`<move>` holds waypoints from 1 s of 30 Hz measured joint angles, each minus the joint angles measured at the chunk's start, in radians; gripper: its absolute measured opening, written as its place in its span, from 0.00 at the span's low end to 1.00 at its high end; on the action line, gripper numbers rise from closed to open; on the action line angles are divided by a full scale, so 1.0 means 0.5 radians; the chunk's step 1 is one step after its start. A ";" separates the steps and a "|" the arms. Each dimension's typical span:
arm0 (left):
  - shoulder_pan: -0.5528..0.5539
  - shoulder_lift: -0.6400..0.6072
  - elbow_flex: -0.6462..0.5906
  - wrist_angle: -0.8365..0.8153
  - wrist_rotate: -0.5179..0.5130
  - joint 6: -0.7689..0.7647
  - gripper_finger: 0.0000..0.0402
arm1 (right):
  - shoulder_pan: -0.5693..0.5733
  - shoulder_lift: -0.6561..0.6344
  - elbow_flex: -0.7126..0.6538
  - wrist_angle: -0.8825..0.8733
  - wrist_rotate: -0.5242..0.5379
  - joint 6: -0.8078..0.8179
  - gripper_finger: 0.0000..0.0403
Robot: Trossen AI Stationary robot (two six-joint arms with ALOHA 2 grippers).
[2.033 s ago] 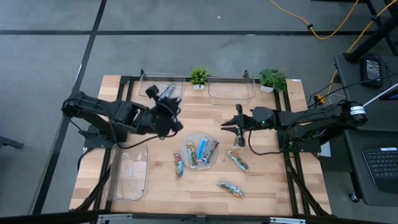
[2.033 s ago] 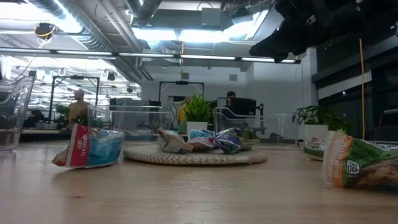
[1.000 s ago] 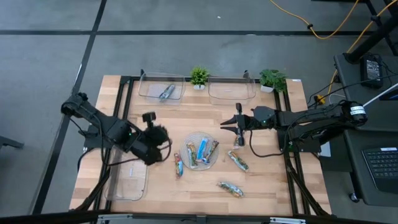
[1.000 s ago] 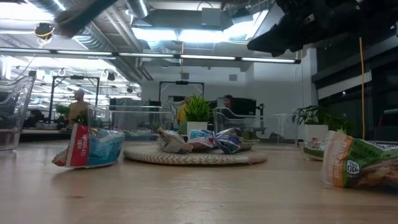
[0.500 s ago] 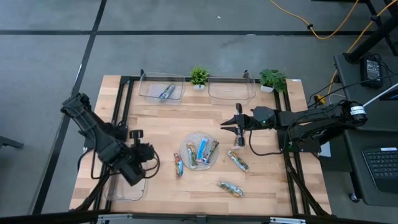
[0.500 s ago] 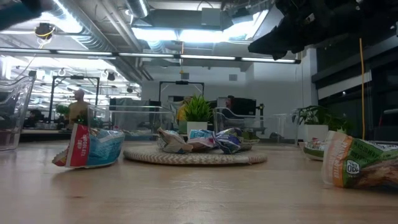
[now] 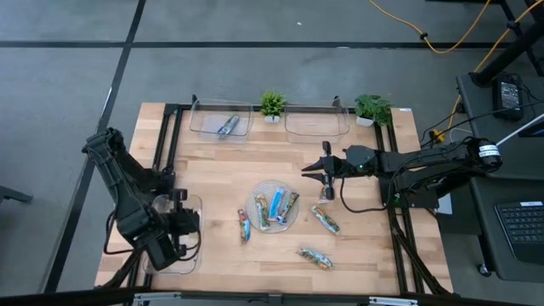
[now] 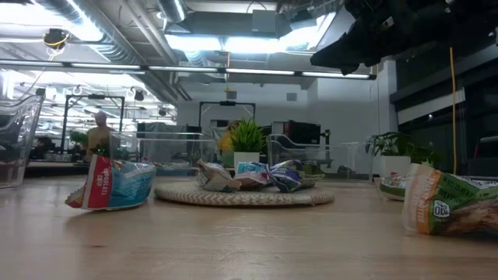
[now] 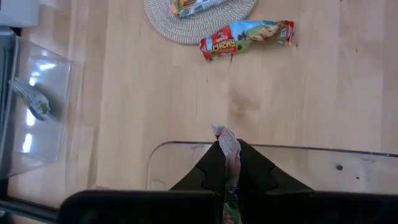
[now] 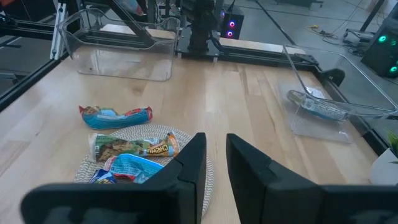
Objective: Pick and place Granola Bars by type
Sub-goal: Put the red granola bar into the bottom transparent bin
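In the left wrist view, a red-wrapped bar [image 9: 229, 149] is seen pinched between the closed dark fingers [image 9: 261, 173] of the left gripper [image 9: 227, 163], its crimped end sticking out past the tips. The gripper is held over the rim of the near left tray [image 9: 186, 149]; in the high view the same gripper [image 7: 170, 240] is placed above that clear tray [image 7: 194, 204] at the left front corner of the table [image 7: 255, 161].

The step in hand is judged to be the release of this bar into the tray. It is best done if the fingertips are carried well inside the wall first, so that the bar is not dropped on the rim or the wood. The wrist should be lowered before the fingers are parted, since a light shiny wrapper may bounce or cling to one pad.

The other bars are placed as follows. A red and blue bar [image 7: 244, 225] lies on the wood just beside the woven round mat [image 7: 252, 202]. Several bars [image 7: 276, 206] are piled on that mat, and two more [image 7: 325, 218] [image 7: 315, 257] lie apart on the right front area. One silvery bar [image 7: 226, 127] lies in the far left tray [image 7: 201, 127]; the far right tray [image 7: 316, 130] appears unfilled.

The right gripper [image 7: 323, 169] is held above the table beside the mat, its fingers [image 10: 251, 163] slightly parted around nothing.
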 joint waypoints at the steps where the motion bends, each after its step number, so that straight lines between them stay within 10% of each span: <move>1: -0.008 0.014 0.000 0.000 -0.006 0.009 0.02 | 0.000 0.000 0.000 0.000 0.000 0.000 0.17; 30: -0.073 0.141 -0.776 0.908 0.593 -0.328 0.02 | 0.001 0.000 0.000 0.002 0.000 0.005 0.17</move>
